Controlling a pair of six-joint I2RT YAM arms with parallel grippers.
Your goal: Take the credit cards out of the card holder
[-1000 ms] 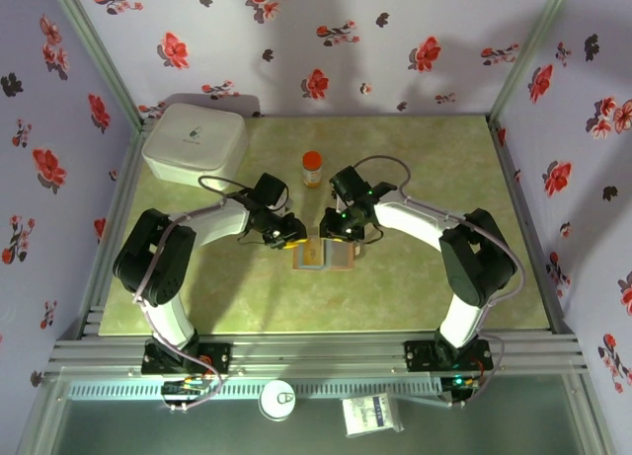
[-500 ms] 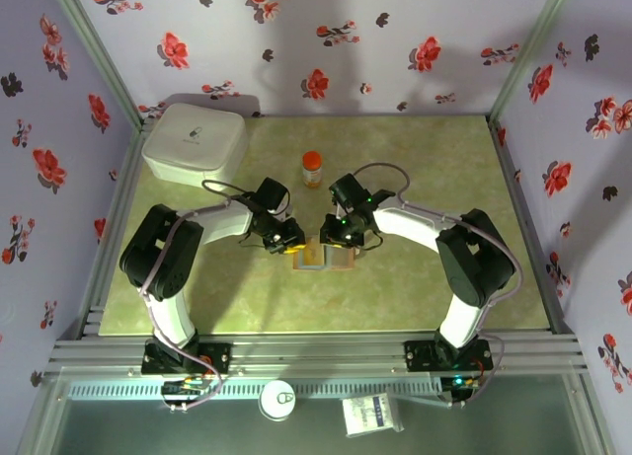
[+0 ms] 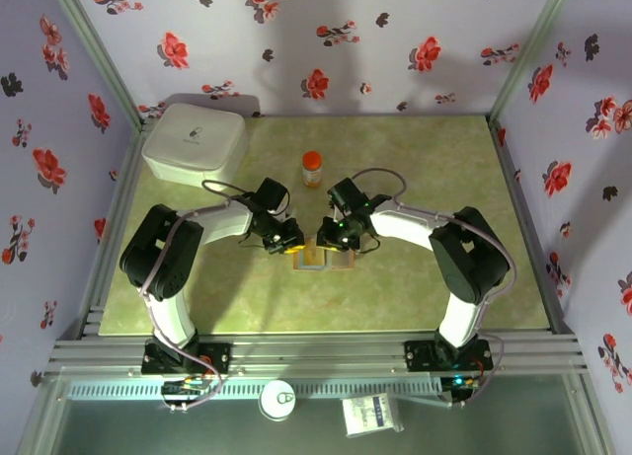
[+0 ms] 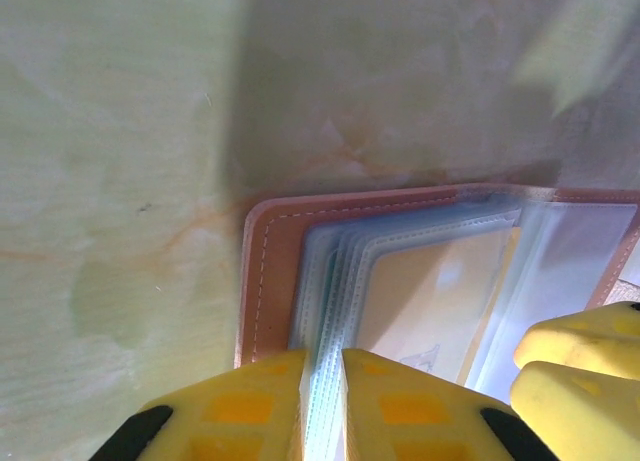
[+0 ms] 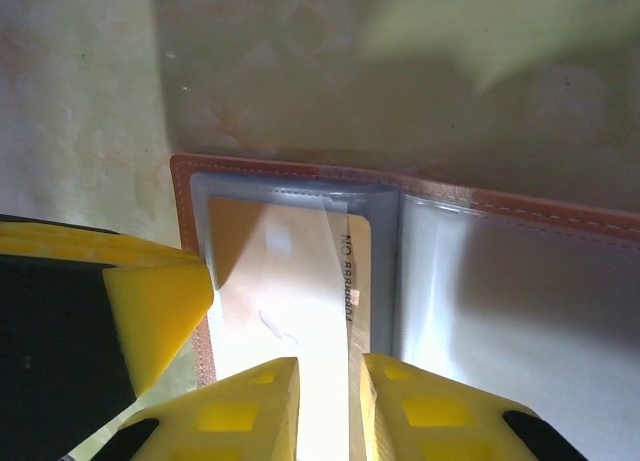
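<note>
My left hand (image 4: 322, 366): narrowed just now, still part open around the card holder's (image 4: 262, 281) clear sleeves (image 4: 330, 271).
My right hand (image 5: 330, 366): narrowed too, closing on the orange-yellow card (image 5: 280, 271) at its edge.
Place: card holder open on the tabletop (image 3: 395, 169).
Meaning: I think pulling can soon begin.

**Card holder mid-table, between the arms**

The card holder (image 3: 323, 256) lies open on the table (image 3: 415, 297). The left tool (image 3: 292, 248) is at its left edge, with the right tool (image 3: 341, 246) just beside. A bottle (image 3: 312, 168) stands behind, and a box (image 3: 195, 142) sits far left.
</note>
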